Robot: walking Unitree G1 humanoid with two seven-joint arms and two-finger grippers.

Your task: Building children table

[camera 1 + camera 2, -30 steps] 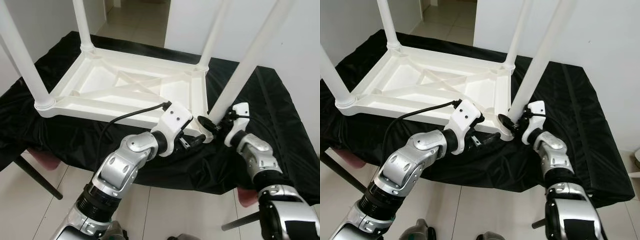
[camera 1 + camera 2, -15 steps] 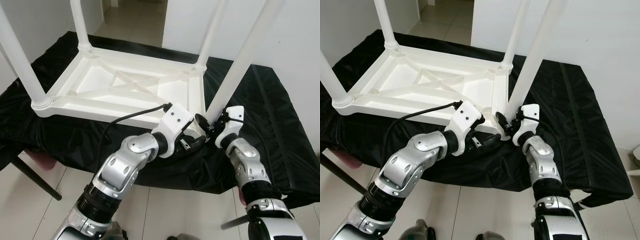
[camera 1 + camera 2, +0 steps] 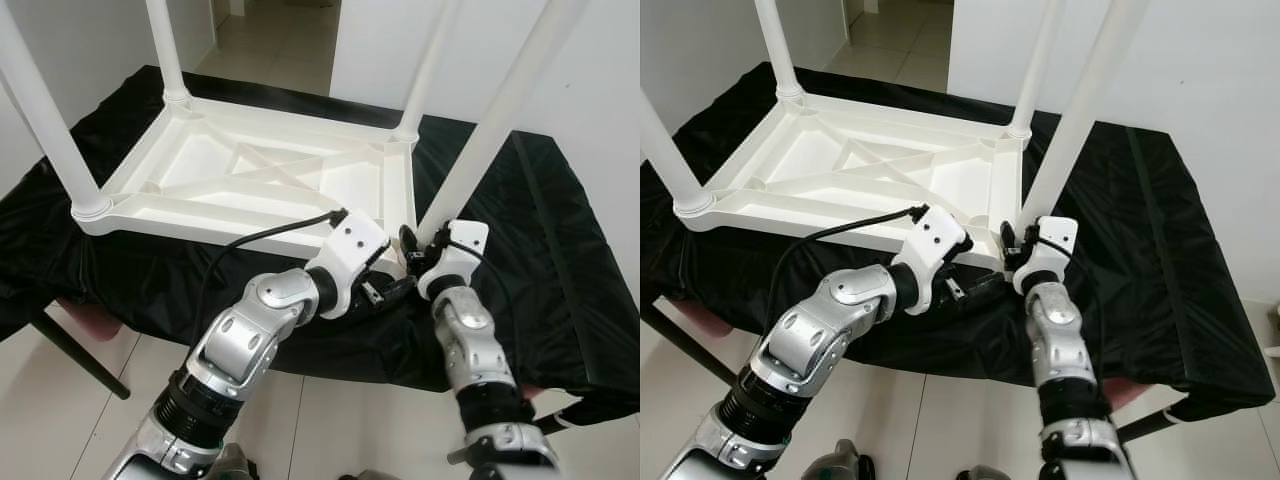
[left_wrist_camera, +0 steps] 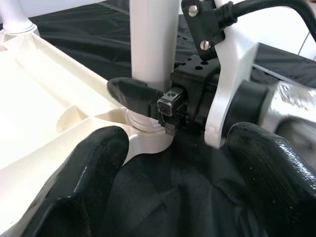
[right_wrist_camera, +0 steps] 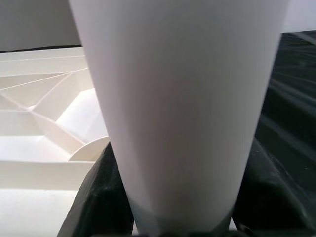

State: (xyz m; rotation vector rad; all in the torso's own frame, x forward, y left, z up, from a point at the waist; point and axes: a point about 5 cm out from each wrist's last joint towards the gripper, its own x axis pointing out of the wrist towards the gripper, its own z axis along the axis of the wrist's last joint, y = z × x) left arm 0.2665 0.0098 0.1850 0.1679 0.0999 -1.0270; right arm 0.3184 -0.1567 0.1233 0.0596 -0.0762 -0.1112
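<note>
An upturned white plastic children's table [image 3: 270, 170] lies top-down on a black cloth-covered surface [image 3: 560, 250], its ribbed underside facing up and four round white legs rising from its corner sockets. The near-right leg [image 3: 490, 130] stands in the corner socket closest to the robot.

Over the last second the right gripper [image 3: 415, 250] has turned beside the leg's foot, shifting only slightly, and the leg now leans less than it did. By this reading the leg is being seated or squared in its socket; the other three legs already stand in place, so the build appears close to done.

The right gripper is closed around the base of that leg. The left gripper [image 3: 385, 292] sits just beside it, low at the same corner, its fingers spread apart and holding nothing.

The head views show both wrists meeting at the corner but hide the contact itself. The left wrist view supplies it: one black finger [image 4: 133, 95] of the right gripper pressed to the leg just above the socket collar [image 4: 140, 121]. The right wrist view shows the leg's white shaft [image 5: 182, 113] between dark pads.
</note>
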